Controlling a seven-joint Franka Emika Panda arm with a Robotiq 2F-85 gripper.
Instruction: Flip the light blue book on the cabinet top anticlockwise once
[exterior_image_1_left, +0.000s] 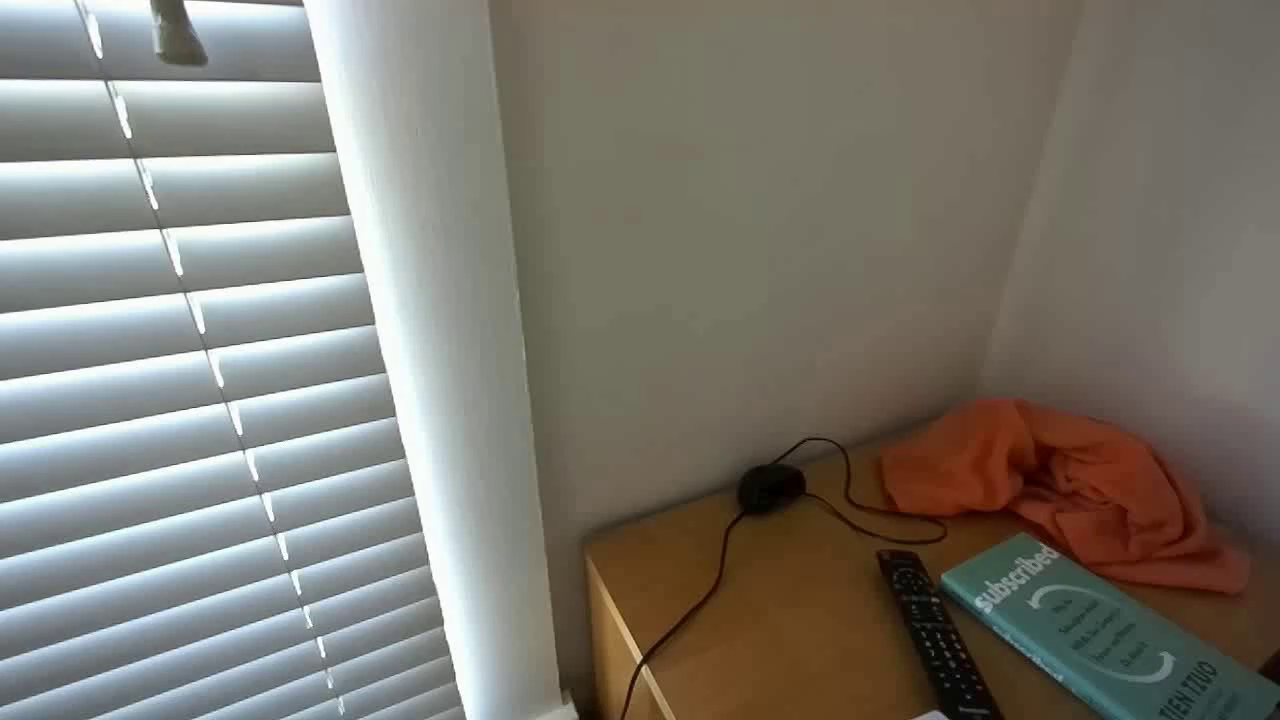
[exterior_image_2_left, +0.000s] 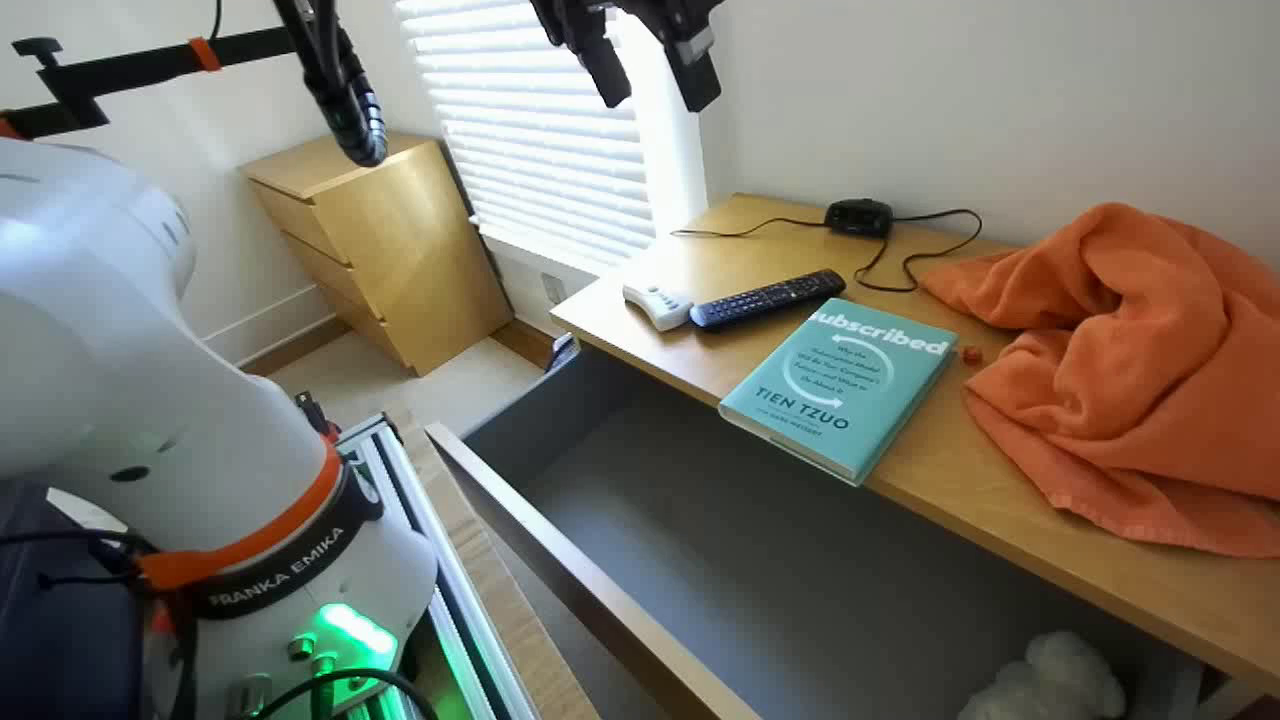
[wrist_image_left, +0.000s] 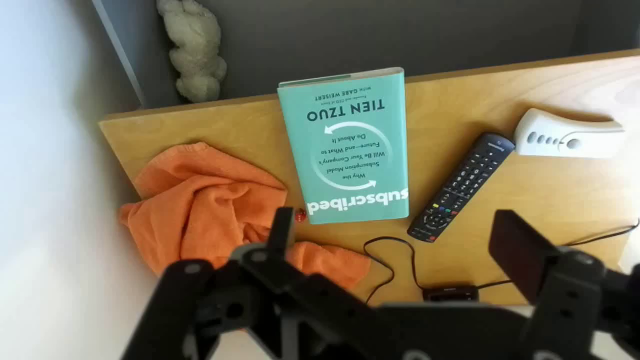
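Note:
The light blue book (exterior_image_2_left: 840, 385), titled "subscribed", lies flat, cover up, on the light wood cabinet top (exterior_image_2_left: 735, 268). Its lower end juts slightly over the front edge, above an open drawer. It also shows in an exterior view (exterior_image_1_left: 1110, 630), cut off at the corner, and in the wrist view (wrist_image_left: 350, 150), where its title reads upside down. My gripper (exterior_image_2_left: 660, 98) is open and empty, high above the cabinet top and apart from the book. In the wrist view its fingers (wrist_image_left: 394, 217) are wide apart, nearer the wall side than the book.
A black remote (wrist_image_left: 460, 187) and a white remote (wrist_image_left: 565, 135) lie beside the book. An orange cloth (exterior_image_2_left: 1130, 380) and a small red die (wrist_image_left: 300, 215) are on its other side. A black corded device (exterior_image_2_left: 858, 217) sits near the wall. The open drawer (exterior_image_2_left: 640, 480) holds a white plush toy (wrist_image_left: 195, 50).

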